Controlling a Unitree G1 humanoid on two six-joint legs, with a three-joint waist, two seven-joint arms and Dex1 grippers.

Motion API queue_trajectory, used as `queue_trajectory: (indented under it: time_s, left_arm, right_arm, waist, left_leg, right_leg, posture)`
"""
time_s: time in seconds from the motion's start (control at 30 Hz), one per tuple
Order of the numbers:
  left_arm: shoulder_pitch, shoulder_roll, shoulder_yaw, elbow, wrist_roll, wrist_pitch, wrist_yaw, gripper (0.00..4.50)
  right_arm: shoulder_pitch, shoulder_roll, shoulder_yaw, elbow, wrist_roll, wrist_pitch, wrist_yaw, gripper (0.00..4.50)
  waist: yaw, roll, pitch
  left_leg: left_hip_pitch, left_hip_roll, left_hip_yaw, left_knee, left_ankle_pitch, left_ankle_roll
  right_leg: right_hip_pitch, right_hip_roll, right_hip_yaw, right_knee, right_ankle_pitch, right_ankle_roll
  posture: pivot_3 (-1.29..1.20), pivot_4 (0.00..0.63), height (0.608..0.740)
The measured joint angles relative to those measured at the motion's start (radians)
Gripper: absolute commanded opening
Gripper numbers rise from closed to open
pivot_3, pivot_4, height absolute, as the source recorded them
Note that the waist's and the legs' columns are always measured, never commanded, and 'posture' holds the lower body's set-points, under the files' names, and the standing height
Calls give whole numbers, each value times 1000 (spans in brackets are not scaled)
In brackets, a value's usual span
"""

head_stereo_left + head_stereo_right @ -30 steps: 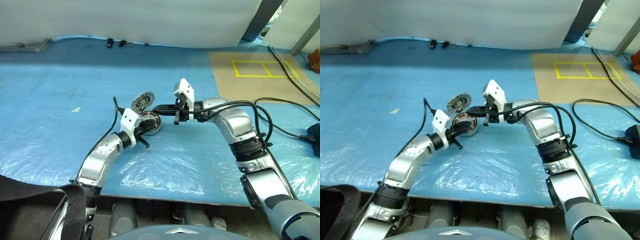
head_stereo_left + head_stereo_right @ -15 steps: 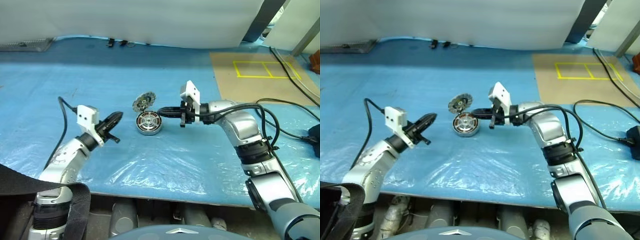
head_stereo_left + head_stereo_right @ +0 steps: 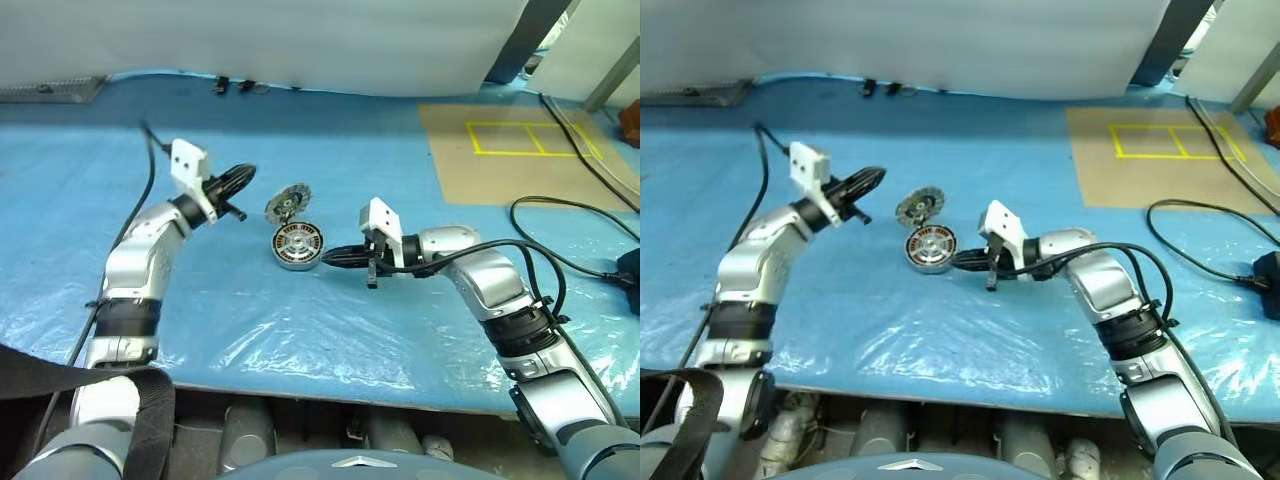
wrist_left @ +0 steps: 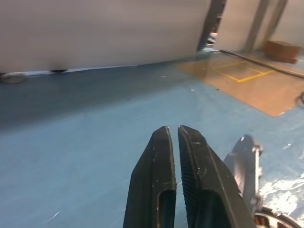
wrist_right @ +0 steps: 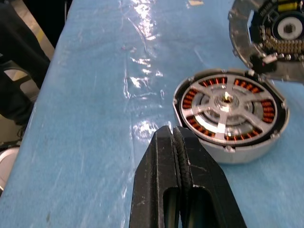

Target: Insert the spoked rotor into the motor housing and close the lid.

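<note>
left arm: raised, bent
left gripper: closed, empty
right arm: extended leftward
right gripper: closed, empty

Blue plastic sheeting covers the surface, a white wall behind and brown board with yellow tape.

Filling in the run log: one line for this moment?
rotor: seated in housing | lid: open, beside housing | left pincer: shut, raised | right pincer: shut, near housing

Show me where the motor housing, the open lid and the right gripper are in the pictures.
motor housing [image 5: 231, 115]: right wrist view, on the spoked rotor seated inside it.
lid [image 5: 278, 35]: right wrist view, on its inner face.
right gripper [image 3: 330, 257]: left eye view, at its shut fingertips.
</note>
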Motion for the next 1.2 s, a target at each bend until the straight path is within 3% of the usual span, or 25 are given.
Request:
queue_trajectory:
  time_s: [0.27,0.5,0.8,1.03,1.2]
  left_arm:
    - [-167,-42,-116,272,40,1,-229,319]
    - [-251,-40,-184,350,76,33,-404,319]
    - [-166,-9,-271,198,117,111,-485,319]
    - [-39,1,-375,55,222,97,-435,319]
    - [2,-13,-374,-3,256,41,-353,319]
  right_arm:
    - [26,-14,-1,-26,-2,26,-16,0]
    - [38,-21,-10,-35,3,38,-25,0]
    - [3,-31,-96,-22,36,52,-33,0]
    - [-42,-17,-119,27,36,29,-54,0]
    - [-91,24,-128,47,37,5,-79,0]
  waist:
    - [6,0,0]
    - [11,0,0]
    - [13,0,0]
    - [14,0,0]
    - [12,0,0]
  left_leg:
    - [-1,0,0,0,0,0]
    - [-1,1,0,0,0,0]
    - [0,2,0,0,0,0]
    - [0,2,0,0,0,0]
    - [0,2,0,0,0,0]
  right_leg:
    - [0,0,-1,0,0,0]
    - [0,-1,0,0,0,0]
    - [0,-1,0,0,0,0]
    - [0,-1,0,0,0,0]
    - [0,-1,0,1,0,0]
  posture:
    - [0,150,740]
    - [0,150,740]
    - [0,150,740]
    - [0,150,740]
    - [0,150,740]
